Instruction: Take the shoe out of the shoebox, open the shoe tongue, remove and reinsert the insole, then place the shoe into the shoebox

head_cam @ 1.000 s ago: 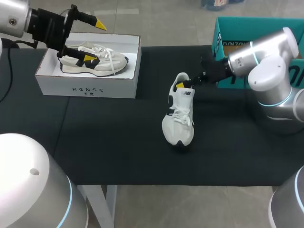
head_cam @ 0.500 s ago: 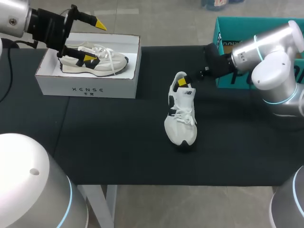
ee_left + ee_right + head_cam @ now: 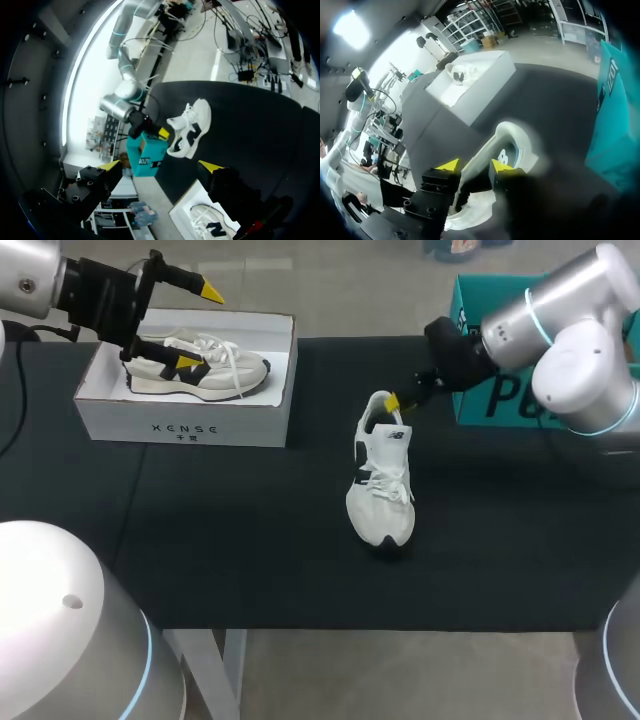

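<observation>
A white shoe with black accents lies on the black table, heel toward the back; it also shows in the wrist views. My right gripper is at the heel, with one finger on each side of the white heel collar, closing on it. The white shoebox stands at the back left with a second shoe inside. My left gripper hovers open over the box's near end, holding nothing.
A teal box stands at the back right, just behind my right arm. Black table cloth stretches between the shoebox and the shoe and in front of both.
My right gripper has risen a little at the shoe's heel and its fingers have narrowed. The shoe shifted slightly. The left arm stayed put.
</observation>
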Tool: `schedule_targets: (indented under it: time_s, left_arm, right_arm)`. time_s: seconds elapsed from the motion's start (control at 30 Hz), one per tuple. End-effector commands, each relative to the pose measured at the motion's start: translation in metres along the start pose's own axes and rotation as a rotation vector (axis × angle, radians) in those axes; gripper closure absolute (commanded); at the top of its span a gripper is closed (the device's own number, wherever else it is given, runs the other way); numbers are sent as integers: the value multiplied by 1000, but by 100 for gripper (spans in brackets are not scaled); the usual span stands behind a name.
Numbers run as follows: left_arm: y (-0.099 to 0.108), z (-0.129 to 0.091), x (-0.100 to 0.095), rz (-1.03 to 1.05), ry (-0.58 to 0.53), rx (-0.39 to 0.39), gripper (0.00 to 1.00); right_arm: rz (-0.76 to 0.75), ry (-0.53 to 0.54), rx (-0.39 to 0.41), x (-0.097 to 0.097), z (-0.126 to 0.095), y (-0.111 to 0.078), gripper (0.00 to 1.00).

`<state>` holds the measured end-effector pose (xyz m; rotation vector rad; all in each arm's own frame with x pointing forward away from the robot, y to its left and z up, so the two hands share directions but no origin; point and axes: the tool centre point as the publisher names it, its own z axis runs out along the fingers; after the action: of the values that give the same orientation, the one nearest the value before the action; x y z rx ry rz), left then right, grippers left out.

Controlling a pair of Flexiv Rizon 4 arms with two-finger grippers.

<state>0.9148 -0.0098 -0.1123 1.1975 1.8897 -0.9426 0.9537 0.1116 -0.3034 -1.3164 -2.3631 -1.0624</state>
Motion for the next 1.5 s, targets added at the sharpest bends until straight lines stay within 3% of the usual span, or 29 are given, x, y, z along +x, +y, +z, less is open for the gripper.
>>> schedule_targets:
  time_s: [0.03,0.4,0.57,0.67,0.93,1.27,1.5]
  left_arm:
    - [-1,0,0,0,3,-1,0]
    - [-1,0,0,0,3,-1,0]
    - [-1,0,0,0,3,-1,0]
    - [-1,0,0,0,3,-1,0]
    - [-1,0,0,0,3,-1,0]
    - [-1,0,0,0,3,-1,0]
    - [-1,0,0,0,3,-1,0]
  right_arm:
    - [5,-35,52,6,-5,6,100]
    - [5,-35,52,6,-5,6,100]
    - [189,-614,319,16,-3,17,100]
    - [244,-779,363,17,2,18,100]
    - [352,-852,327,3,8,15,100]
    - [318,-823,258,-18,25,17,100]
    - [294,-836,267,-36,47,8,100]
